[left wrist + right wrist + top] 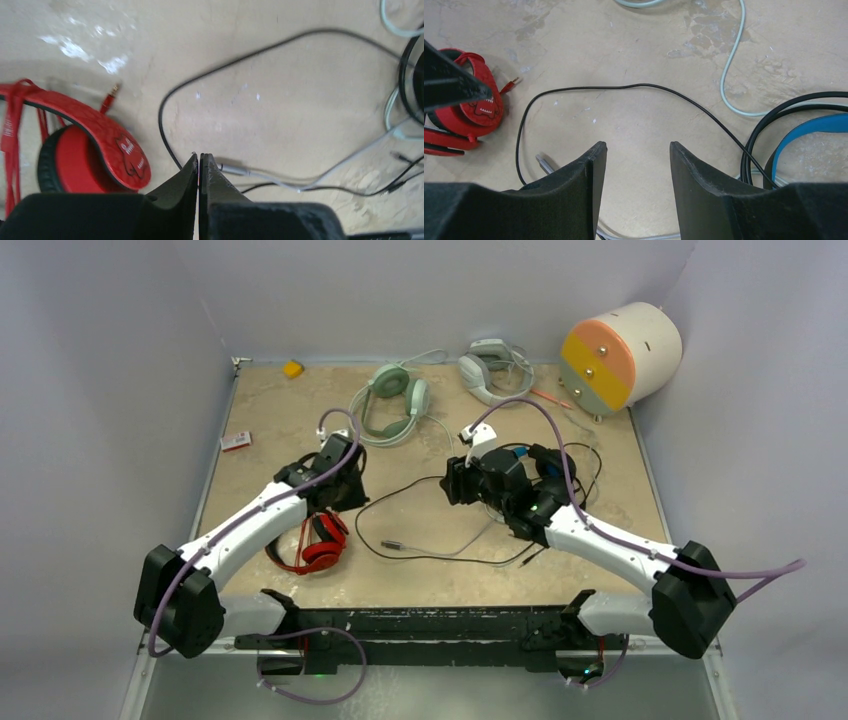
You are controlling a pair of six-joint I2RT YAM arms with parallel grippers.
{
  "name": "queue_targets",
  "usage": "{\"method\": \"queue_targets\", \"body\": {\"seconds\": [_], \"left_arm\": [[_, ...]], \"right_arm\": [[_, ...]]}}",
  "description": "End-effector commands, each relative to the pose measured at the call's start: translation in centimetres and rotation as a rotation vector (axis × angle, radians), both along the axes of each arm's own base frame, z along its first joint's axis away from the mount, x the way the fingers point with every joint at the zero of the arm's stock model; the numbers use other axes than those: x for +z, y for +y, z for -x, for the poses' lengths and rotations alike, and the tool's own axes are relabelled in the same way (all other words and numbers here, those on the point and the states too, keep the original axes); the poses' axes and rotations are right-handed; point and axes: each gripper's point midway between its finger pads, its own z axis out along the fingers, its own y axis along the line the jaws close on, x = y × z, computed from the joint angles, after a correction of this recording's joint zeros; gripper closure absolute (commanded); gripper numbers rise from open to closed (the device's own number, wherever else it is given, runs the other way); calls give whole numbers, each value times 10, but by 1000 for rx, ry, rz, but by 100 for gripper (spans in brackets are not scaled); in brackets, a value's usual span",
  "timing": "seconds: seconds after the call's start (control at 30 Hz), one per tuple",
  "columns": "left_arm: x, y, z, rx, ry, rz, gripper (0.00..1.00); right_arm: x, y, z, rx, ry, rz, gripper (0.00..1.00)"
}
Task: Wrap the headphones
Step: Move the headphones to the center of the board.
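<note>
Robotics lab cell: white panels [100, 390] wall in a table [430, 585] (two robot arms [250, 530] bolted on)

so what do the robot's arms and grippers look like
Both arms match: the left arm and right arm have white links between chunky black joint housings, with a lilac cable looping along each. The left gripper and right gripper have matte black, wedge-shaped fingers tapering to narrow tips.

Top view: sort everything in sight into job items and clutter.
Job:
red headphones
green headphones
blue headphones
loose black cable
grey headphones

Clutter:
round drum
yellow block
small red box
</note>
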Motion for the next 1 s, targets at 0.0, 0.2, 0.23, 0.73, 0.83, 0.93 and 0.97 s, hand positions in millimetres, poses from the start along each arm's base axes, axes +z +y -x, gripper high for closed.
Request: {"method": "queue_targets", "body": {"seconds": [0.0,0.2,0.23,0.73,0.83,0.93,0.97], "left_arm": [[-20,-27,43,-98,106,55,100],[-58,-59,87,-176,215,43,100],[-62,-57,90,-162,226,44,100],[-49,75,37,429,106,179,100],[-38,71,21,373,57,195,100],[-24,50,10,232,22,256,97],[-20,43,7,189,13,273,96]], "right_arm": [[8,-7,2,-21,-25,-20,48],[9,-8,0,-49,-28,-51,49],[9,-7,0,-49,-28,-52,49],[11,-12,4,-54,-22,-45,49],[3,-19,12,-70,25,-29,49],[-5,-36,15,-129,47,17,43],[-5,-41,15,-154,50,30,37]]}}
